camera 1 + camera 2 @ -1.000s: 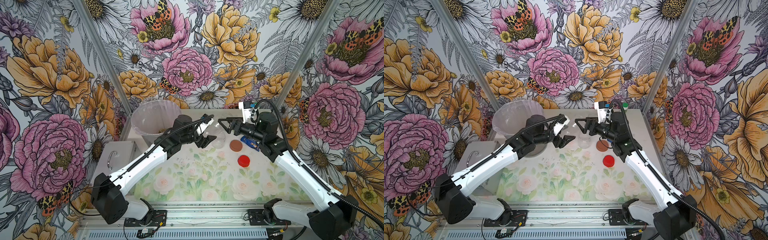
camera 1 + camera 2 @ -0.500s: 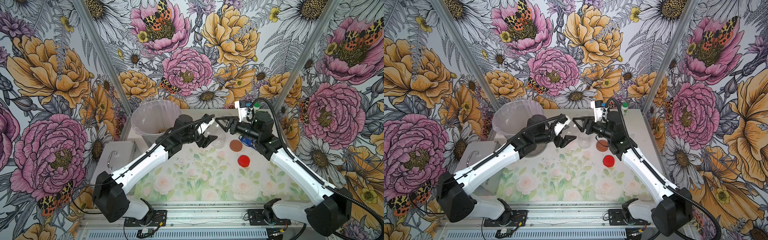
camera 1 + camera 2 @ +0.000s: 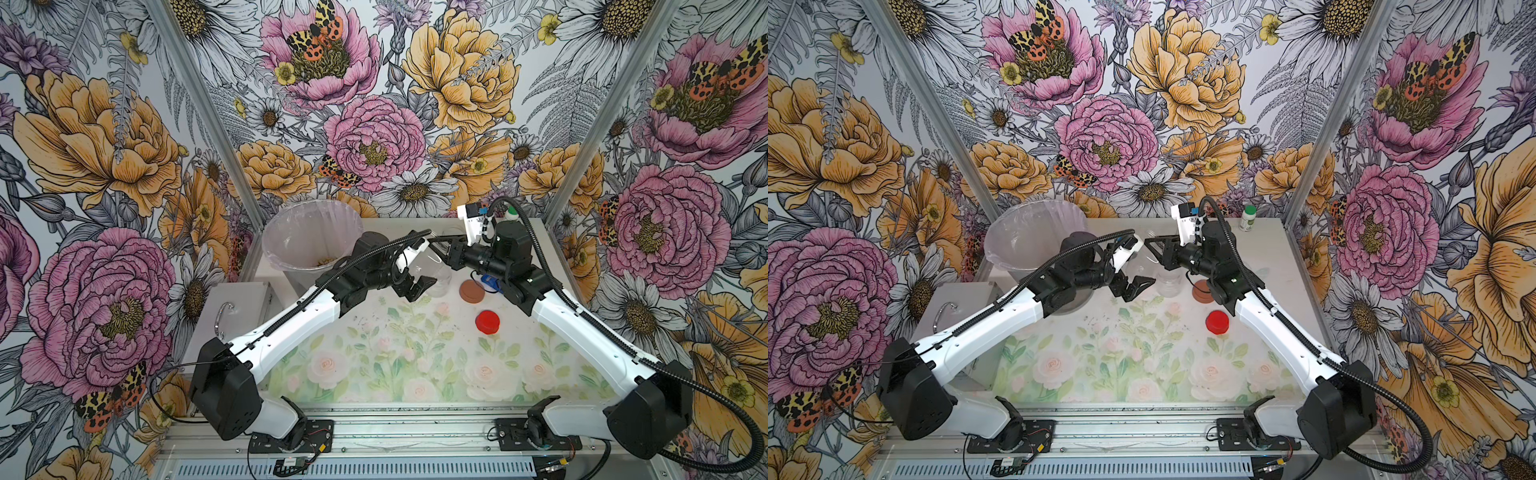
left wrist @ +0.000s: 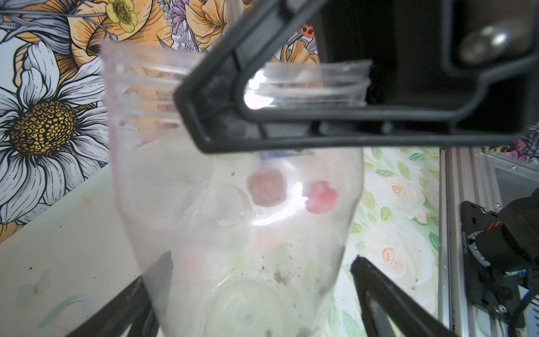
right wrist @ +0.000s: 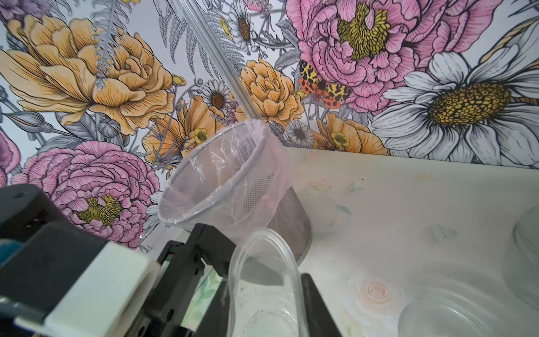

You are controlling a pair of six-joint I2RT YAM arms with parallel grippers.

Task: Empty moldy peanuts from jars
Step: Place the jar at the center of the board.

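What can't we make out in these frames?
- The peanuts in the lined bin: in a top view, too small to count; the left arm covers part of the bin.
- The jar in the right pincer: left wrist view blurred with glare, so residue is unclear.
- Blue object: in a top view, the right arm hides most.

White arms (image 3: 291, 332) — black joints (image 3: 226, 390), ribbed cables (image 3: 534, 245)
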